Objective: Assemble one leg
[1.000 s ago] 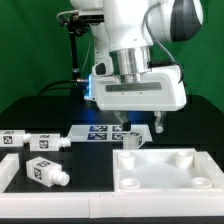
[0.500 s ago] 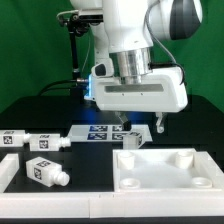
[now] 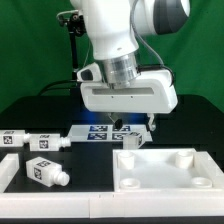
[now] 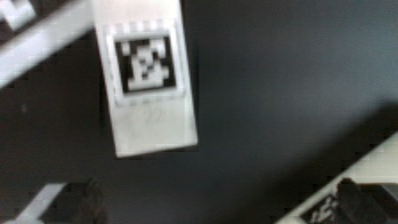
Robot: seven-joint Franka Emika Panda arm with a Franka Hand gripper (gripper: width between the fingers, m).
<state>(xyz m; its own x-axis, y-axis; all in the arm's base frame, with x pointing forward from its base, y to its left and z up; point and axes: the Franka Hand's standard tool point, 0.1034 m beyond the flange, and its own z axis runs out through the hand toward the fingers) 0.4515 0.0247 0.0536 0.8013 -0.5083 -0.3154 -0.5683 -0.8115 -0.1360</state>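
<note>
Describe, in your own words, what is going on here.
The robot arm's claw hangs open above one small white leg lying on the black table beside the marker board; it grips nothing. Three more legs lie toward the exterior view's left. The white tray-like piece sits in front, its visible holes empty.

— Backdrop?
— Green cloth behind me, softly folded and shadowed.
— Surface?
— Black matte table under me. Thin black stand with cables at the back, against the green.
</note>
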